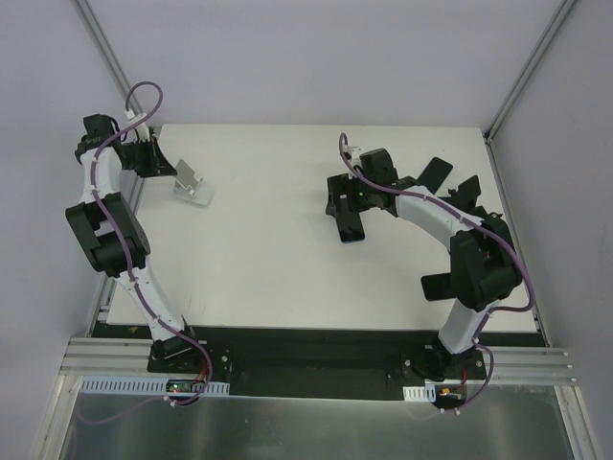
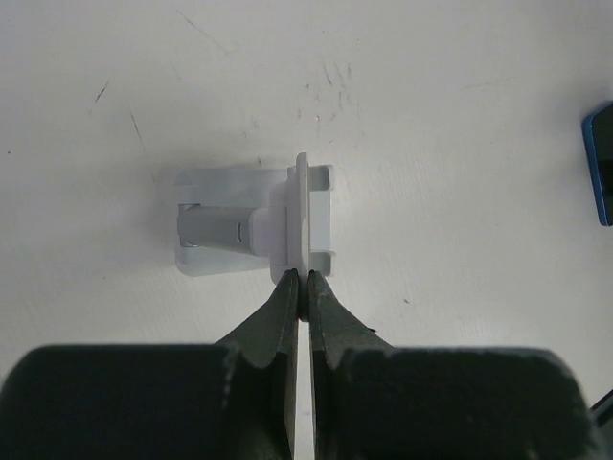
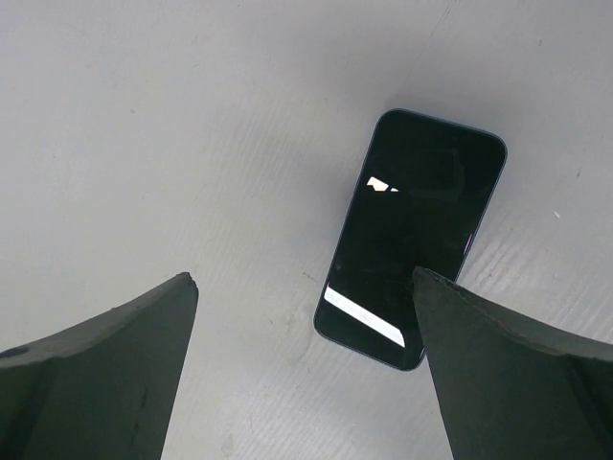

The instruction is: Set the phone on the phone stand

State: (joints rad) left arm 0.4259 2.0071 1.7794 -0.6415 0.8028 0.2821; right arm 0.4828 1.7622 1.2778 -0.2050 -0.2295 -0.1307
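two tools hang well apart above the white table [image 1: 268, 273], and the phone stand [image 1: 192, 183] is the mark for placing both. any lettering on the stand or on the phone [image 1: 351, 228] is too small to read; the phone's screen is dark, with only two bright strips of reflected light in the right wrist view.

the left tool [image 1: 165, 165] is just beside the stand, on its far left side in the top view. the left wrist view adds what the top view cannot. there the left tool [image 2: 300, 280] has its fingers pressed nearly together with only a thin slit between them. the tips meet the near edge of the stand [image 2: 257, 222] at its upright plate, and i cannot tell whether they pinch it. a blue edge of the phone [image 2: 601, 163] shows at the right border of that view.

the phone lies flat on the table, well to the right of the stand and apart from it. the right tool [image 1: 338, 205] hangs over its far end, hiding part of it from above. in the right wrist view the right tool [image 3: 302, 276] is spread wide, and the phone [image 3: 412, 251] lies screen up between the fingers, nearer the right one, which overlaps its corner.

a purple cable [image 1: 146, 88] loops above the left arm.
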